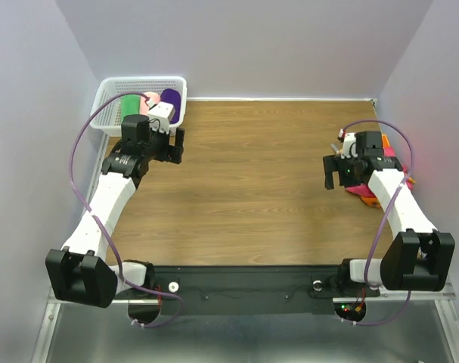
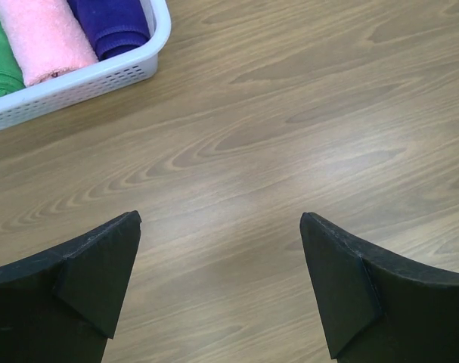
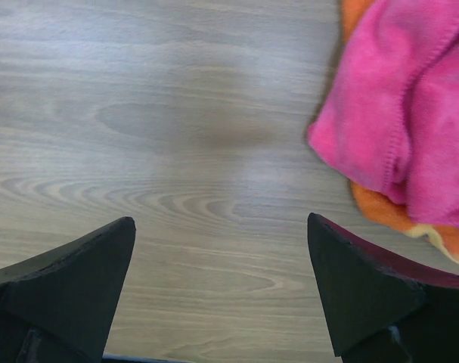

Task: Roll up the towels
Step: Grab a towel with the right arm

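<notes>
A crumpled hot-pink towel (image 3: 410, 113) lies on an orange towel (image 3: 399, 215) at the table's right side, mostly hidden under my right arm in the top view (image 1: 388, 157). My right gripper (image 1: 336, 175) (image 3: 221, 227) is open and empty, just left of the pile. Green (image 2: 1, 64), pale pink (image 2: 46, 38) and purple (image 2: 112, 26) rolls lie in the white basket (image 1: 108, 102). My left gripper (image 1: 176, 144) (image 2: 220, 219) is open and empty over bare wood, next to the basket.
The white basket (image 2: 85, 83) stands at the table's back left corner. Grey walls close the table at the back and both sides. A purple cable loops along each arm. A metal ledge runs along the near edge.
</notes>
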Motion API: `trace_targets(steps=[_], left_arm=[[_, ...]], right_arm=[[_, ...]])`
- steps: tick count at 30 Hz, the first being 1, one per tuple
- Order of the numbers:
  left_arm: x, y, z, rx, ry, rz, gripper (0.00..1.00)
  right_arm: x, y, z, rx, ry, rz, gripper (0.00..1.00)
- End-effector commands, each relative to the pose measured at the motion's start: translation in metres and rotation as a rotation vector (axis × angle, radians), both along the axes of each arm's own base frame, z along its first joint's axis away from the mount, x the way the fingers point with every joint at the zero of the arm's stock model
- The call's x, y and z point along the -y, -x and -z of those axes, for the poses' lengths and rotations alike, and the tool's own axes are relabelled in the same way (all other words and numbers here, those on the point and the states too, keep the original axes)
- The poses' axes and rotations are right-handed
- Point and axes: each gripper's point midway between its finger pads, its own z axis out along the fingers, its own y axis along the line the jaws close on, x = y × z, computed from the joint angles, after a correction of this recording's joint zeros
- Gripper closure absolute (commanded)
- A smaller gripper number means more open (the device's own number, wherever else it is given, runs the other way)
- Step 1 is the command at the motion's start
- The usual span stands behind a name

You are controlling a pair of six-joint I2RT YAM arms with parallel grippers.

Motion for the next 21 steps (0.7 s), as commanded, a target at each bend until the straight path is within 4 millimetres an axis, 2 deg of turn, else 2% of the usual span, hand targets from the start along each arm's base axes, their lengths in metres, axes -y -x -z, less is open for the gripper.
trace_targets(steps=[1, 3, 4, 5, 6, 7, 11, 12, 13, 15, 16, 19, 21], left_arm=[[-0.001, -0.014, -0.041, 0.107, 0.056, -0.061, 0.01], [-0.008, -0.02, -0.055, 0.138, 0.058, -0.111, 0.01], [-0.009, -0.022, -0.059, 0.147, 0.053, -0.116, 0.01], [-0.008, -0.022, -0.057, 0.134, 0.035, -0.099, 0.01], [-0.004, -0.023, -0.068, 0.154, 0.036, -0.069, 0.01], [-0.004, -0.025, -0.068, 0.152, 0.034, -0.068, 0.01], [-0.001, -0.027, -0.079, 0.168, 0.061, -0.068, 0.01], [0.002, -0.027, -0.08, 0.163, 0.073, -0.061, 0.01], [0.003, -0.027, -0.082, 0.168, 0.078, -0.056, 0.01], [0.002, -0.029, -0.083, 0.17, 0.086, -0.069, 0.01], [0.001, -0.03, -0.082, 0.169, 0.088, -0.078, 0.01], [0.001, -0.03, -0.079, 0.165, 0.093, -0.083, 0.01], [0.0, -0.03, -0.081, 0.182, 0.099, -0.091, 0.01]], right_arm=[[0.036, -0.024, -0.03, 0.083, 0.089, 0.122, 0.0], [0.051, -0.033, -0.024, 0.048, 0.055, 0.138, 0.0], [0.063, -0.038, -0.029, 0.052, 0.05, 0.16, 0.0], [0.085, -0.046, -0.042, 0.077, 0.055, 0.206, 0.0], [0.095, -0.053, -0.035, 0.048, 0.06, 0.217, 0.0], [0.11, -0.052, -0.034, 0.038, 0.073, 0.241, 0.0], [0.14, -0.07, -0.021, -0.004, 0.085, 0.283, 0.01], [0.147, -0.076, -0.025, 0.003, 0.09, 0.295, 0.04], [0.152, -0.081, -0.013, -0.025, 0.081, 0.309, 0.07], [0.163, -0.088, -0.011, -0.03, 0.08, 0.335, 0.13], [0.168, -0.089, -0.001, -0.054, 0.074, 0.345, 0.14], [0.174, -0.095, 0.007, -0.069, 0.064, 0.355, 0.16], [0.178, -0.098, 0.021, -0.098, 0.054, 0.36, 0.17]])
